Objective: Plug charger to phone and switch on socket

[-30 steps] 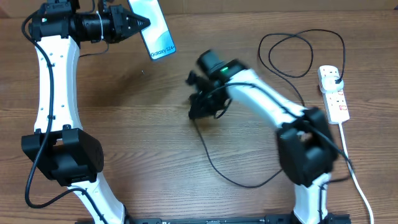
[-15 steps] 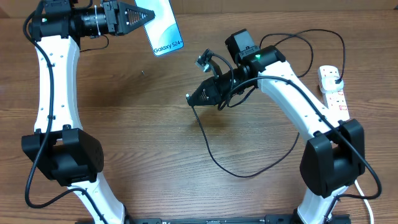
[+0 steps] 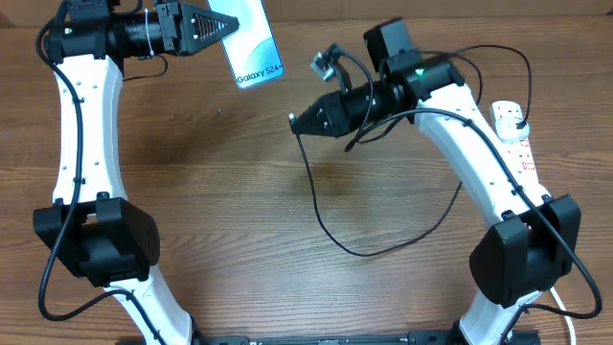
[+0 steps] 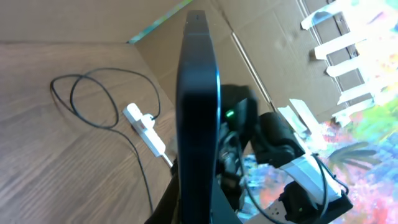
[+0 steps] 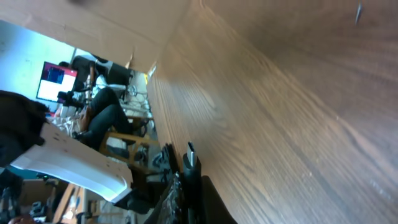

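Note:
My left gripper (image 3: 233, 23) is shut on the phone (image 3: 254, 43), holding it above the table's far edge with the "Galaxy S24+" end pointing right and toward me. In the left wrist view the phone (image 4: 198, 106) shows edge-on between the jaws. To its right, my right gripper (image 3: 293, 122) is shut on the charger's connector tip (image 5: 189, 159), which points at the phone from a short gap away. The charger cable (image 3: 330, 240) hangs in a loop to the table. Its white plug (image 3: 517, 117) sits in the white socket (image 3: 510, 132) at the right edge.
The right arm (image 3: 479, 153) partly covers the socket. A coil of black cable (image 3: 465, 81) lies at the back right. The socket's thick white cord (image 3: 565, 302) runs toward the front right. A cardboard wall (image 4: 261, 56) stands behind the table.
My right arm has risen from the table's middle and swung back, carrying the connector tip toward the phone. The left gripper has shifted the phone slightly right.

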You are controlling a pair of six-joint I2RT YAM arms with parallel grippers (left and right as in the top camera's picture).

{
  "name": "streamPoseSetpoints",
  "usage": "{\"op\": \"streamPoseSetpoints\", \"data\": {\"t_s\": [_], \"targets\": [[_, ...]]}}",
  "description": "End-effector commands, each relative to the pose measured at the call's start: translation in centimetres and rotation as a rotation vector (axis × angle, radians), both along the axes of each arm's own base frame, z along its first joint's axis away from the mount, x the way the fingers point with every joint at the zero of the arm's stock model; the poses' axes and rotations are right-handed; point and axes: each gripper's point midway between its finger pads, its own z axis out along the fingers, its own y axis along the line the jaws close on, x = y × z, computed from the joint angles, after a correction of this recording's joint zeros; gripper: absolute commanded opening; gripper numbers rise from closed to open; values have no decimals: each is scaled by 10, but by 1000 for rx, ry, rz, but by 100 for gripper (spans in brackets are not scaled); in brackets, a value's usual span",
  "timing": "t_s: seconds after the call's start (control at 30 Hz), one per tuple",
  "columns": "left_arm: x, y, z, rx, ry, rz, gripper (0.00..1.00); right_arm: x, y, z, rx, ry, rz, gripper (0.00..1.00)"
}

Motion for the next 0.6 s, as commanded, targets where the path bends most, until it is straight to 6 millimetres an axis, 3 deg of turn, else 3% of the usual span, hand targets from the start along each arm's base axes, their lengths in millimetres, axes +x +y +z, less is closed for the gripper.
{"op": "streamPoseSetpoints", "data": {"t_s": [0.0,0.2,0.3,0.57], "targets": [[-1,-8,0,21,-8,-2,4,0,1,36,-4,-88,-28,4],[-4,-13,1,12,-3,-20,4,-1,5,39,-54,-115,-41,4],[-6,-16,4,0,-5,-37,4,-8,14,53,29,-126,11,4],[-11,-17,10,-31,-19,-68,4,-6,15,57,48,-141,15,4]]}}
